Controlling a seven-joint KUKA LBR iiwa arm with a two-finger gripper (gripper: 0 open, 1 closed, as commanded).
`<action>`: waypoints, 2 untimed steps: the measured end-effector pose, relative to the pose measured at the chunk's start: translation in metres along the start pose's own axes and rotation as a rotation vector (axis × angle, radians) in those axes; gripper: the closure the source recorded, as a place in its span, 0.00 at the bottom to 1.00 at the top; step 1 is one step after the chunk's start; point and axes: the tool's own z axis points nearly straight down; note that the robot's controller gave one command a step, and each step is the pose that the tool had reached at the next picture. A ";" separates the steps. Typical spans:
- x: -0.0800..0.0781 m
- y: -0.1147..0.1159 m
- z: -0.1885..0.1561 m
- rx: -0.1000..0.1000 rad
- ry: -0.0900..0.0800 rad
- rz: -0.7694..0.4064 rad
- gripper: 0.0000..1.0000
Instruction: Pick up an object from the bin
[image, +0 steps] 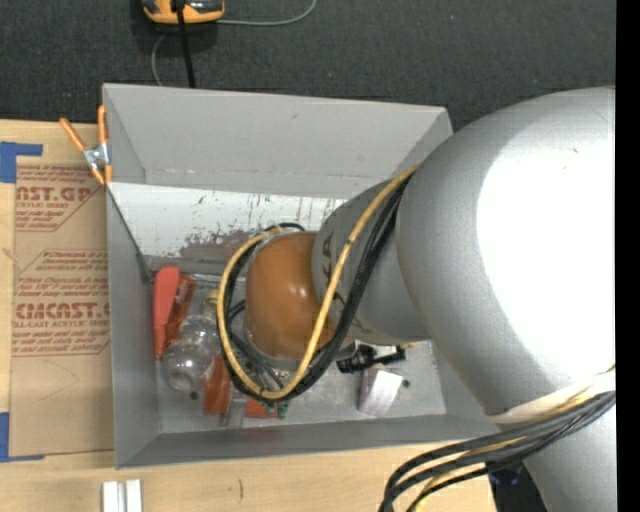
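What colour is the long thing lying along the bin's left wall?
The long thing is orange-red, seen in the camera view.

Bulky silver-grey arm (510, 260), orange wrist cover (280, 295), black and yellow cables (235, 330)

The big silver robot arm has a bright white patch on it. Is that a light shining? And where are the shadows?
Camera view: yes, the big rounded silver arm shows a broad pale glare, likely from light above; the orange-brown domed wrist cover has a softer sheen; the grey metal bin looks darker on its floor beneath the arm.
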 end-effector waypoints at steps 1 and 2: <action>0.000 0.000 0.000 -0.001 0.000 0.000 1.00; 0.000 0.001 -0.027 -0.001 0.000 0.000 1.00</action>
